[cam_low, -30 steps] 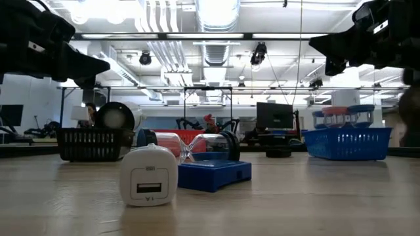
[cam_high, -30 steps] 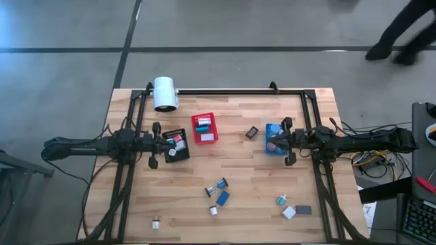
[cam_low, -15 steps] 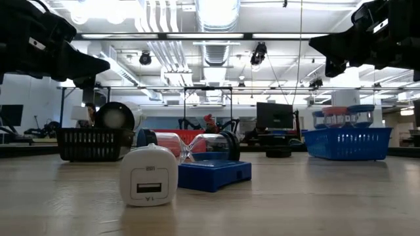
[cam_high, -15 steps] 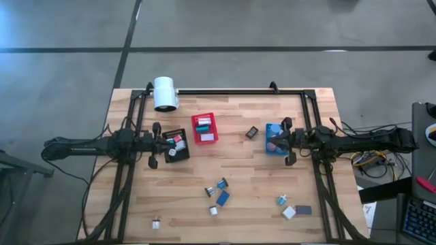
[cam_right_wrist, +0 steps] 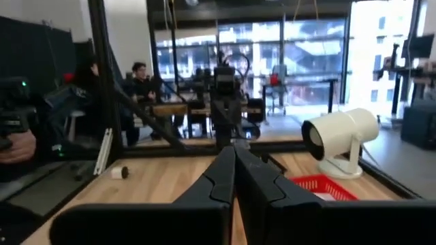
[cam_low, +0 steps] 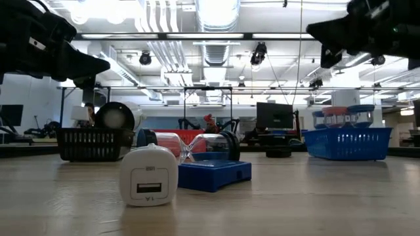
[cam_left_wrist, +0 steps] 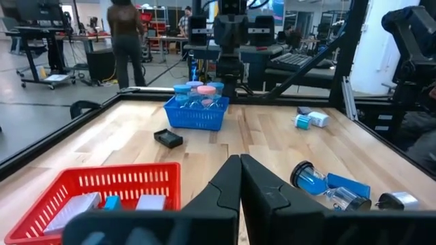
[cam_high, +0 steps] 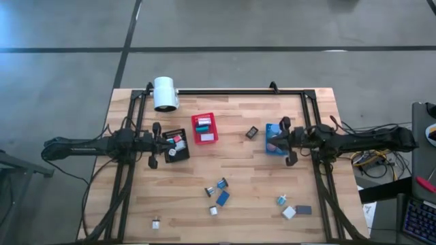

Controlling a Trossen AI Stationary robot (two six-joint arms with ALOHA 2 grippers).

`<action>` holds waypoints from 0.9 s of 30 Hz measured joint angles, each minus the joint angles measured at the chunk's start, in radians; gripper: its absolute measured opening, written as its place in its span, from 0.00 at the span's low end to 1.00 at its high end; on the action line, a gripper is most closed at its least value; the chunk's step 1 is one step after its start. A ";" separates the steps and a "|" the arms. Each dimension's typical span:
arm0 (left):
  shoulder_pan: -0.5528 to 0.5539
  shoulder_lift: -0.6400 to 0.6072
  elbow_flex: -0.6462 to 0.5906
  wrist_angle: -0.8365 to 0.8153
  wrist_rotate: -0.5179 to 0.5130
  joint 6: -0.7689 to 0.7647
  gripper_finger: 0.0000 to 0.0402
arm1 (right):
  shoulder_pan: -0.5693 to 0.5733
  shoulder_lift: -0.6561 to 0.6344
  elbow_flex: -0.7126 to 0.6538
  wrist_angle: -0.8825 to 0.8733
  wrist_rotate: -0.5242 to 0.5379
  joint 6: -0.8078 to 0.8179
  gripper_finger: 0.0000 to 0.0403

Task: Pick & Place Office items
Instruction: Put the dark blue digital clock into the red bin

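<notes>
High view, table (cam_high: 238, 184) front edge bare

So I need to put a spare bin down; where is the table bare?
Bare wood lies between the red bin and the loose pieces nearer the front, and along the back rail right of the white cylinder. It is crowded around the black bin and blue bin, under the arms.

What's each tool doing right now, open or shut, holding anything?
Left tool: shut, empty, above the black bin.
Right tool: shut, empty, above the blue bin.
</notes>
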 joint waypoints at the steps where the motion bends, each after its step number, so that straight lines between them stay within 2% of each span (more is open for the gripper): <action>1: 0.000 0.000 0.000 0.002 0.000 -0.001 0.02 | 0.001 0.000 0.036 -0.064 0.001 -0.003 0.02; 4: 0.000 0.000 0.007 -0.010 0.000 -0.025 0.02 | 0.008 0.001 0.163 -0.317 0.021 -0.002 0.02; 8: 0.000 0.000 0.008 -0.025 0.000 -0.043 0.02 | 0.030 0.026 0.320 -0.631 0.119 0.020 0.02; 11: 0.000 0.000 0.005 -0.036 0.000 -0.043 0.03 | 0.043 0.051 0.407 -0.750 0.143 0.050 0.02; 20: 0.000 0.001 0.005 -0.041 -0.001 -0.031 0.03 | 0.106 0.109 0.498 -0.769 0.146 0.038 0.02; 23: 0.000 0.001 0.005 -0.041 -0.003 -0.032 0.03 | 0.142 0.129 0.505 -0.763 0.183 0.021 0.02; 27: 0.000 0.001 0.005 -0.038 -0.057 -0.071 0.04 | 0.189 0.150 0.512 -0.771 0.223 0.027 0.02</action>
